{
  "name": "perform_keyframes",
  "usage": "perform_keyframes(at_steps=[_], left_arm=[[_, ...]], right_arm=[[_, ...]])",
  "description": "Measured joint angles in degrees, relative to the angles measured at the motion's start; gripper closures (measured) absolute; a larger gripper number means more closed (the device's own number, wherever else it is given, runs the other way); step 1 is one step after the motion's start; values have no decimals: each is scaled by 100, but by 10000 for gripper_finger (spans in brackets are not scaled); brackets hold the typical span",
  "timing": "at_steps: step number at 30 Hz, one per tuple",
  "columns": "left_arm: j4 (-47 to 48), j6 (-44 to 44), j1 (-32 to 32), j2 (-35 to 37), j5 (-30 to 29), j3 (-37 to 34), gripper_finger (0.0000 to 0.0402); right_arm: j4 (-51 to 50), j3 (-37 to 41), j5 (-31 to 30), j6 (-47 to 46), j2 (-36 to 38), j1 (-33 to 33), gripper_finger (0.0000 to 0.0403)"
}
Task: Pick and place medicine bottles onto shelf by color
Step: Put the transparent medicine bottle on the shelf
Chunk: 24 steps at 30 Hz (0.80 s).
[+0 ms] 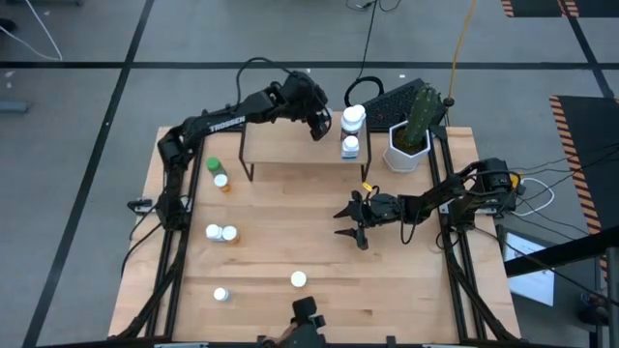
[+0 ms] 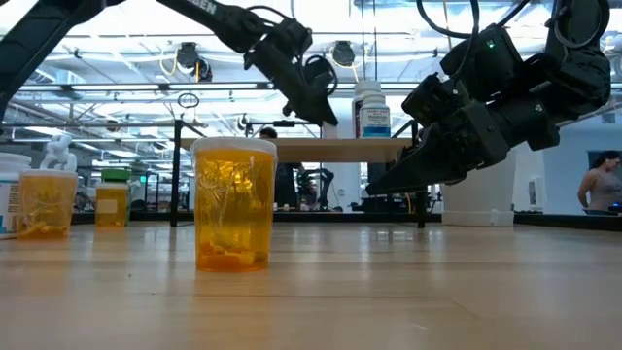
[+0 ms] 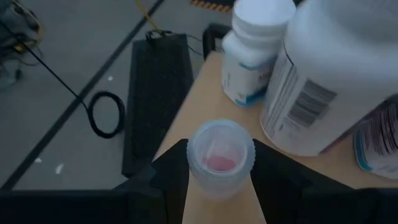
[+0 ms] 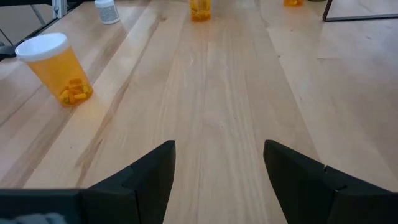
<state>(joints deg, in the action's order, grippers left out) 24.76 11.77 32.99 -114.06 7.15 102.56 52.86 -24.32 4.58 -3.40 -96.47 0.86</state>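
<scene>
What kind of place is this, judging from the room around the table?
Probably a robotics lab or an open workshop hall. A wooden table stands on a grey floor marked with black tape lines, cables lie about, and the low view shows bright ceiling lights and workbenches behind.

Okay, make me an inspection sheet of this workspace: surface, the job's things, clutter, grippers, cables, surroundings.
Surface: wooden tabletop, bare between the scattered bottles.
Job's things: shelf at the far edge carries three white bottles at its right end; a green bottle, orange ones and white-capped ones stand loose on the tabletop.
Clutter: white pot with a cactus right of the shelf.
Grippers: left gripper over the shelf, fingers shut on a small clear bottle; right gripper low over mid-table, fingers open, empty.
Cables: a yellow cable and dark leads on the floor behind and to the right.
Surroundings: a person in the room beyond the table.
</scene>
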Motion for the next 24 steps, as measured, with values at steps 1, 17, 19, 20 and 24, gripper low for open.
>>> perform_keyframes(at_steps=[1,17,19,20,24], left_arm=[[41,6,8,0,29,-4,245],[-58,-4,27,2,-21,-68,172],[-57,31,27,2,-198,-68,151],[-58,78,25,2,-313,-68,141],[-17,275,-32,69,-643,-77,112]], right_arm=[[0,0,0,0,0,0,165],[-2,-2,0,2,0,0,165],[-2,-2,0,2,0,0,165],[-2,-2,0,2,0,0,165],[-4,-2,0,70,0,0,165]])
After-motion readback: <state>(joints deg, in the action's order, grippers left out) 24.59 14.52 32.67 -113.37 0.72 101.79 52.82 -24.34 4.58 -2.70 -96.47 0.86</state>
